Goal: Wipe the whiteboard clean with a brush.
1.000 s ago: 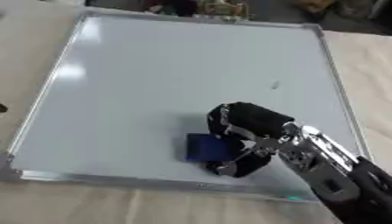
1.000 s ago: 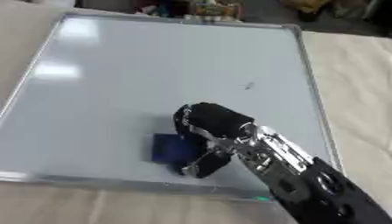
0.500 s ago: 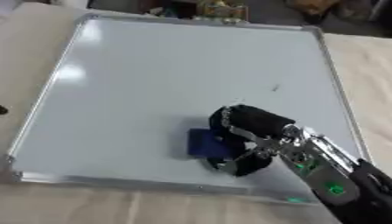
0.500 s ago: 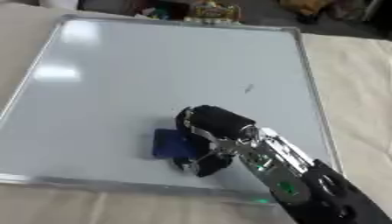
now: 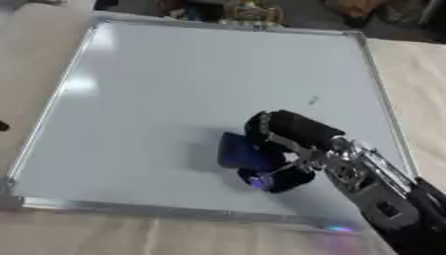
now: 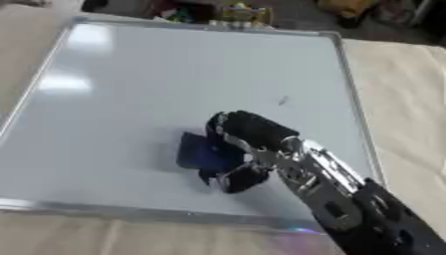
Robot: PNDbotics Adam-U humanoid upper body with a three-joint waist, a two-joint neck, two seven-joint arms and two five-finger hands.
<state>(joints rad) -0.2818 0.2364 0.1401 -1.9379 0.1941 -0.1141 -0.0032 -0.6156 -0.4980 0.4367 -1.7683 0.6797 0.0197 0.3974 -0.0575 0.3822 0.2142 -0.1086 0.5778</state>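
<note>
A large whiteboard (image 5: 174, 84) with a silver frame lies flat on the table. My right hand (image 5: 292, 137) reaches in from the lower right, fingers curled round a dark blue brush (image 5: 240, 152) that is held just above the board's lower middle. A small dark mark (image 5: 313, 100) shows on the board, up and to the right of the hand. The left hand appears in neither view.
Beige table surface (image 5: 414, 89) runs along the right of the board and below its near edge. Cluttered small objects (image 5: 248, 11) sit beyond the far edge of the board.
The hand and brush have risen a little and moved slightly to the right over the board's lower part. The whole picture has not shifted, so the camera stayed still.
</note>
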